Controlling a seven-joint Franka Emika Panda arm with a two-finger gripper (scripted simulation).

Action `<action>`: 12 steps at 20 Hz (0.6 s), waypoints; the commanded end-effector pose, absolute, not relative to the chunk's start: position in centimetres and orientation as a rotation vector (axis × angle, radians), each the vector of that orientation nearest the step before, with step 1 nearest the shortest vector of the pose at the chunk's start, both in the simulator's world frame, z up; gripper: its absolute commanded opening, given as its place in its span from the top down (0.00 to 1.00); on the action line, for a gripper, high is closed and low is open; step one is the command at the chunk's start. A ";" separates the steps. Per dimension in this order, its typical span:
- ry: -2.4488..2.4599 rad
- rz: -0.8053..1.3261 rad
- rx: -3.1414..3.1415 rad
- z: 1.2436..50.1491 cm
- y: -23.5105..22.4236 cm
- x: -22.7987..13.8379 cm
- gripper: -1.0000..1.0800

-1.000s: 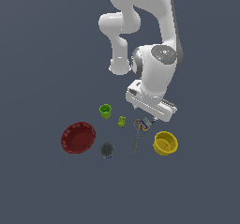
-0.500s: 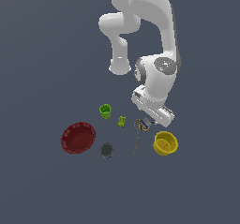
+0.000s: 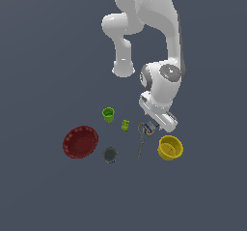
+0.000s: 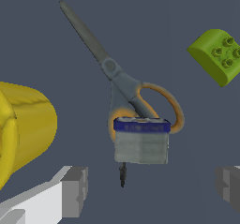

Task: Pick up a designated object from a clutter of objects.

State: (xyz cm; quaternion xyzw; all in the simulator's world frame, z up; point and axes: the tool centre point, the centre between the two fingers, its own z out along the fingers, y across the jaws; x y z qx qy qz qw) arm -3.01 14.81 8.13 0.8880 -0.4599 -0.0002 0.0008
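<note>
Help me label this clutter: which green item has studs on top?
The tiny green piece, a rounded brick lying near the scissors. The other green item, the green cup, is an open round cup without studs.

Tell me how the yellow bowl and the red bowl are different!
The yellow bowl is smaller than the red bowl. The yellow bowl looks deeper with smooth walls; the red bowl is wide, shallow and has a bumpy rim. The yellow bowl sits beside the gripper; the red bowl lies far from it. Both are round and upright.
</note>
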 end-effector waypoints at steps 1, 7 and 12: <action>-1.468 0.000 2.777 7.8 15.0 -3.1 0.04; -1.475 -0.001 2.773 7.6 15.0 -3.2 0.04; -1.476 0.000 2.773 6.6 15.0 -3.3 0.04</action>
